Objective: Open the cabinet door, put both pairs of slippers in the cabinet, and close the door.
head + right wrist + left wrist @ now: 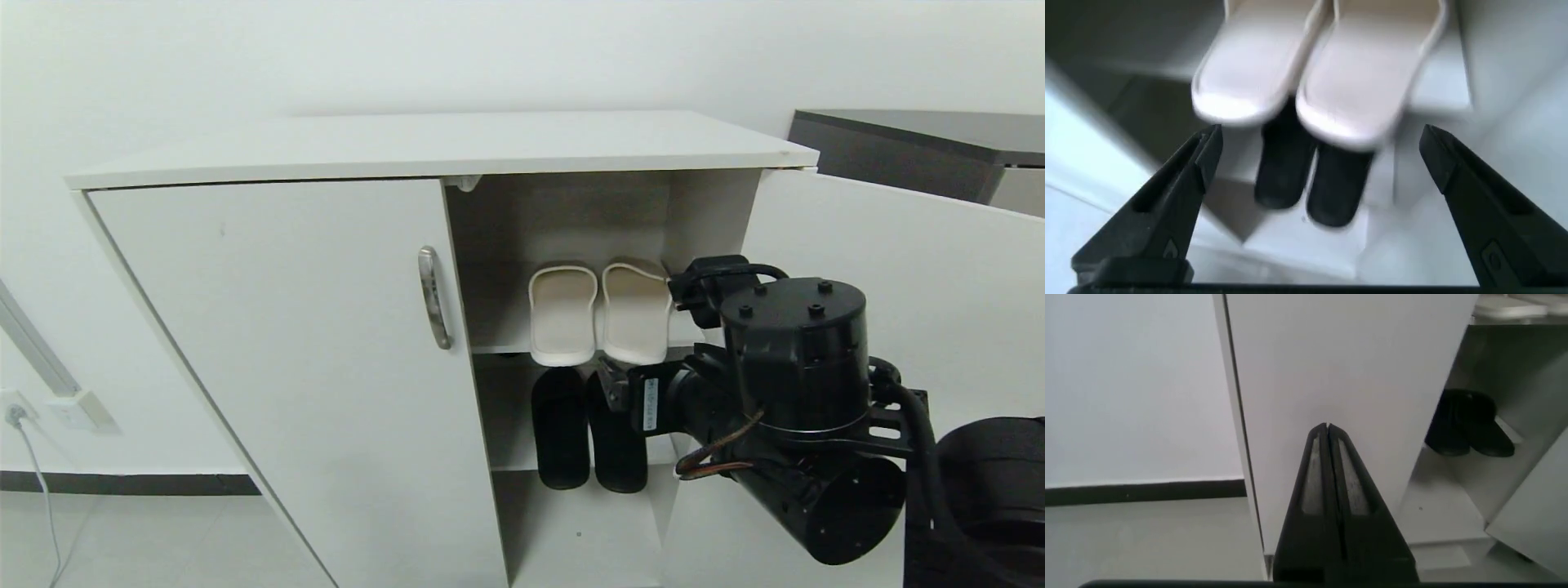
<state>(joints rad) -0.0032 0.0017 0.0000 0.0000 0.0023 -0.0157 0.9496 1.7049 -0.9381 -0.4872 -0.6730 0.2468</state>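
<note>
From nearby, the head camera looks down at the white flat-topped board cabinet [424, 143]. The right wrist camera faces its open side closely (the left sits lower, farther off); all share the matte black slippers [561, 433].

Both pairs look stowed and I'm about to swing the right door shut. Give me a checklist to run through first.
1. Both pairs inside: white slippers on the upper shelf, black slippers on the shelf below. ok.
2. Right gripper empty: open, holding nothing. ok.
3. Right gripper out of the opening: it hangs right in front of the slippers, in the path of the right door. not ok.
4. Heels clear of the door: both pairs overhang their shelf fronts. cannot tell.
5. Left gripper out of the way: shut, by the closed left door. ok.
</note>
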